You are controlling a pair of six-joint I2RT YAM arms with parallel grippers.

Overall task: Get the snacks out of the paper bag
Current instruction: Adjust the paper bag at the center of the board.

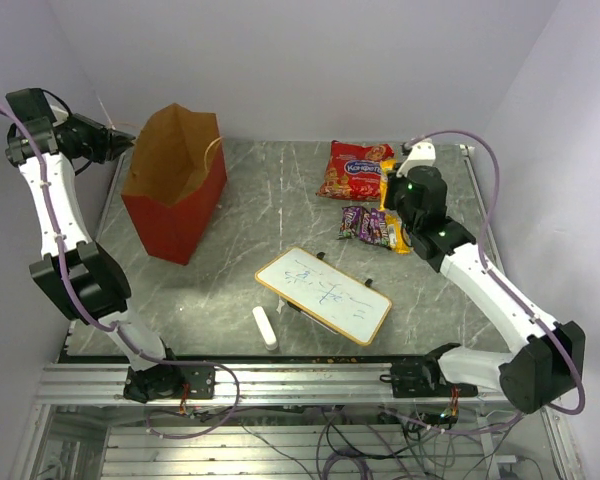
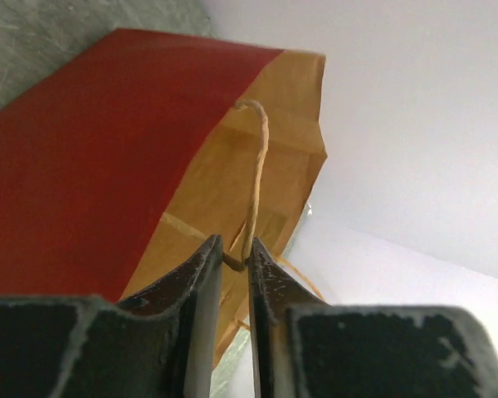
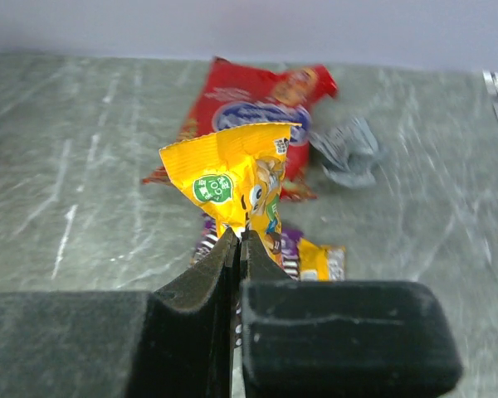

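The tall red paper bag (image 1: pixel 175 195) stands upright at the table's back left, its brown mouth open. My left gripper (image 1: pixel 120 143) is at its upper left rim. In the left wrist view the jaws (image 2: pixel 235 249) stand slightly open, and the twine handle (image 2: pixel 260 166) runs between the tips. My right gripper (image 3: pixel 239 236) is shut on a yellow candy pack (image 3: pixel 236 178), held above the table at the back right (image 1: pixel 392 198). Below and beyond it lie the red-orange snack bag (image 3: pixel 257 108), a silvery wrapper (image 3: pixel 349 149), purple packs (image 1: pixel 365 225) and another yellow pack (image 3: pixel 322 261).
A white whiteboard (image 1: pixel 323 295) with a wooden frame lies tilted in the middle front. A small white eraser stick (image 1: pixel 265 328) lies to its left near the front rail. Walls close the table at the back and both sides.
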